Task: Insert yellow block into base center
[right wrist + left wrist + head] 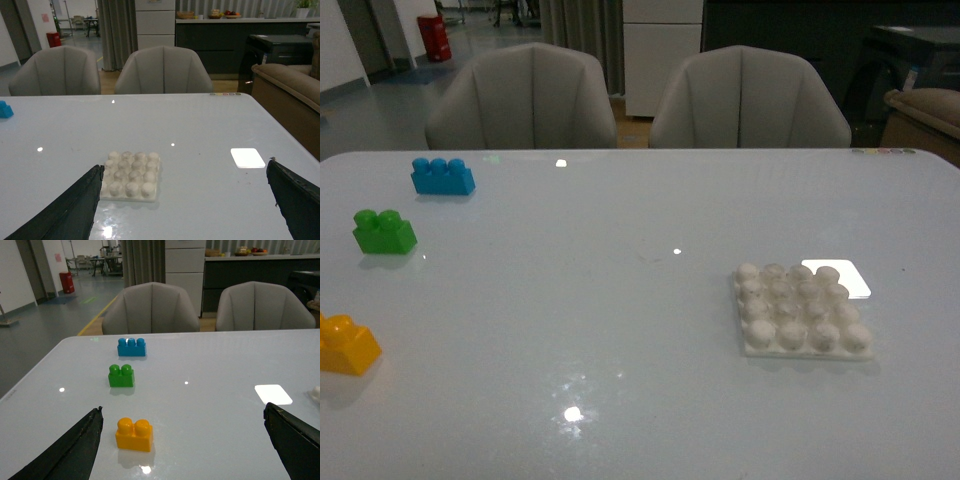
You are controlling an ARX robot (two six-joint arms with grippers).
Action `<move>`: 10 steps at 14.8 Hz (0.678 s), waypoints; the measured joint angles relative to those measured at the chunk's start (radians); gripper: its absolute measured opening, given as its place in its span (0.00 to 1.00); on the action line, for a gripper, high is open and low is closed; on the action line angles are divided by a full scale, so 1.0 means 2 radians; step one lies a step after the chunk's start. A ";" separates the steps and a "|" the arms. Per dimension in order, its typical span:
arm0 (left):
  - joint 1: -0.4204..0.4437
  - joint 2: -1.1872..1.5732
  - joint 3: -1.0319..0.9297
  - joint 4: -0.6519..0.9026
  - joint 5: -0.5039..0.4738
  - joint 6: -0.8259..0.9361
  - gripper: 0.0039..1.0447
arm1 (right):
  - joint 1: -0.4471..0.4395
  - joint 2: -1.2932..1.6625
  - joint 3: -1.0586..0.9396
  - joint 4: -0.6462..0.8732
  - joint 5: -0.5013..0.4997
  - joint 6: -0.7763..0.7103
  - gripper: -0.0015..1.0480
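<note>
The yellow block (346,345) lies on the table at the near left edge of the front view. In the left wrist view it (134,434) sits just inside the left finger of my open left gripper (183,435), apart from it. The white studded base (802,310) lies at the right of the table. In the right wrist view the base (131,175) sits beside one finger of my open right gripper (185,192). Both grippers are empty. Neither arm shows in the front view.
A green two-stud brick (384,231) and a blue three-stud brick (442,176) lie at the far left. A bright white rectangle (842,276) shines behind the base. Two grey chairs (525,98) stand behind the table's far edge.
</note>
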 joint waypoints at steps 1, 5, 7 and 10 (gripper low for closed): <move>0.000 0.000 0.000 0.000 0.000 0.000 0.94 | 0.000 0.000 0.000 0.000 0.000 0.000 0.94; 0.000 0.000 0.000 0.000 0.000 0.000 0.94 | 0.000 0.000 0.000 0.000 0.000 0.000 0.94; 0.000 0.000 0.000 0.000 0.000 0.000 0.94 | 0.000 0.000 0.000 0.000 0.000 0.000 0.94; 0.000 0.000 0.000 0.000 0.000 0.000 0.94 | 0.000 0.000 0.000 0.000 0.000 0.000 0.94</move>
